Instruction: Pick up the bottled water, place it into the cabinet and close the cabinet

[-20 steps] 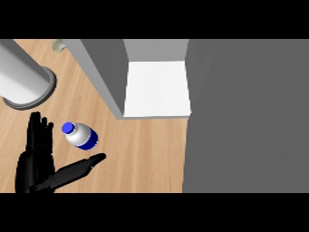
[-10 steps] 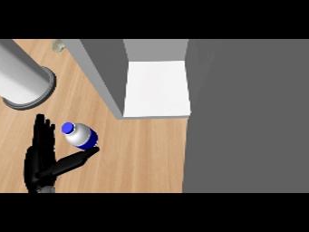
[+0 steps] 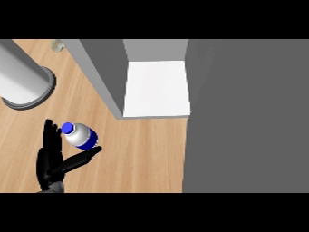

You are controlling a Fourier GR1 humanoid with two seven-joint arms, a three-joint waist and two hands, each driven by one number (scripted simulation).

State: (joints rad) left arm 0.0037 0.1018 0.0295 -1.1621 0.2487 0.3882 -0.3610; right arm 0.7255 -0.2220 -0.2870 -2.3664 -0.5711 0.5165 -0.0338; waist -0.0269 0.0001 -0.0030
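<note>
Bottled water (image 3: 80, 135) upright on wooden counter (image 3: 143, 149), cradled between straight fingers and thumb of hand (image 3: 53, 161) (which hand, unclear), grey cylinder (image 3: 16, 77) near behind, open cabinet (image 3: 153, 86) right, bare counter between.

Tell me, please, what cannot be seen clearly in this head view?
- Bottle: its base is hidden by its own body; whether it is lifted off the counter cannot be told.
- Hand: its forearm is cut off by the lower edge.
- Other hand: not in view.
- Cabinet: its door is not identifiable.
</note>
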